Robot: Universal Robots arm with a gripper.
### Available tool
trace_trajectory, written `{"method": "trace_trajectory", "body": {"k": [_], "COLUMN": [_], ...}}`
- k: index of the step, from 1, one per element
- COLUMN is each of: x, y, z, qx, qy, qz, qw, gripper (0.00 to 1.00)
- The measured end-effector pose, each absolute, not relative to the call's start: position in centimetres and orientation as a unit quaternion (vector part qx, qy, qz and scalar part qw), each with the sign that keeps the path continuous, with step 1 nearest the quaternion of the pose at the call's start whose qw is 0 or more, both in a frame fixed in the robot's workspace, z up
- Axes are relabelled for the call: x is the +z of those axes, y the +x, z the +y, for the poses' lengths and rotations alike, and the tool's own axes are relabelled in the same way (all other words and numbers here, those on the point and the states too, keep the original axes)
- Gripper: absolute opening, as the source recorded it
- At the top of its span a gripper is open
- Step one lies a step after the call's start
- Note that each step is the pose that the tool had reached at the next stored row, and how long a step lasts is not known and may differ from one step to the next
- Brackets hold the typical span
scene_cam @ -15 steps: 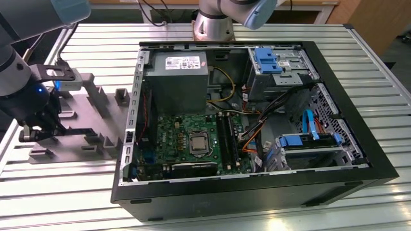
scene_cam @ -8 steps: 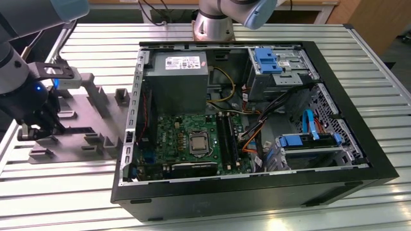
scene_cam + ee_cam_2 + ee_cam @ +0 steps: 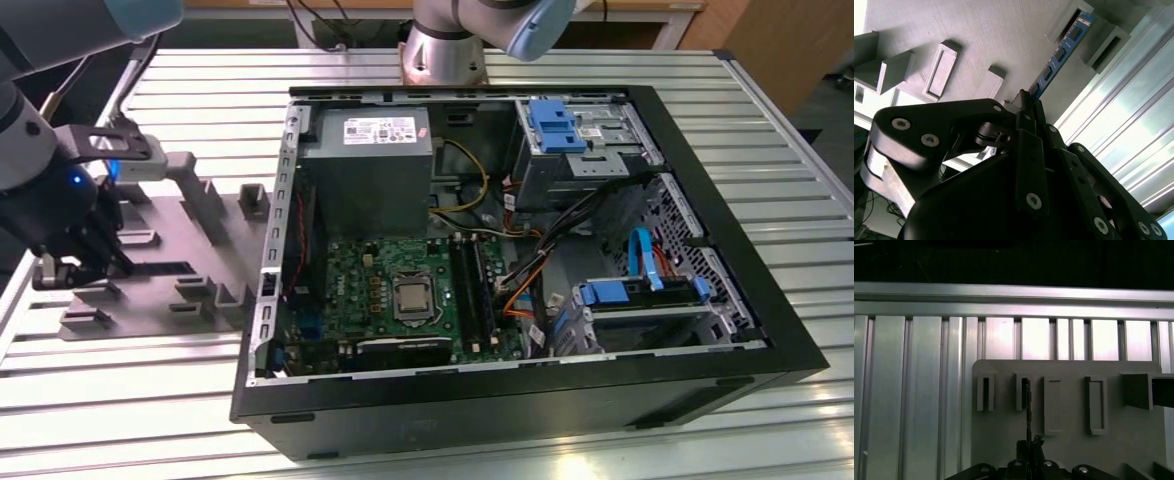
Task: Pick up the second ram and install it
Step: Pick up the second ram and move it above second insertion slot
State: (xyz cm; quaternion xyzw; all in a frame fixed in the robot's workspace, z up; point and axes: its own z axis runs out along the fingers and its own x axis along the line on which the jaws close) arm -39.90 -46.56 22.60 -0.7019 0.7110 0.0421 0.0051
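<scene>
Gripper point(image 3: 1026, 99) clamped on the second ram point(image 3: 1056, 62) — strip standing on edge, far end free above a slotted block near the grey fixture tray point(image 3: 979, 40) edge — on the slatted aluminium table point(image 3: 1124, 115)

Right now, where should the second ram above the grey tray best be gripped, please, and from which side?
Pinch its flat faces along the free long edge, coming from above: the second ram is held on edge, its far end free above a tray block.

overhead light; glare on table slats point(image 3: 1134, 125); end effector point(image 3: 1026, 100) in shadow
</scene>
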Motion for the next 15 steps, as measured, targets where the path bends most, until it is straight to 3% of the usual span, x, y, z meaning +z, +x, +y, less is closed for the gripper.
{"method": "trace_trajectory", "body": {"k": [15], "x": [23.8], "y": [-39.9], "z": [-46.5], "qx": [0.042], "qy": [-0.702], "qz": [0.711], "qw": [0.005], "gripper": [0.14]}}
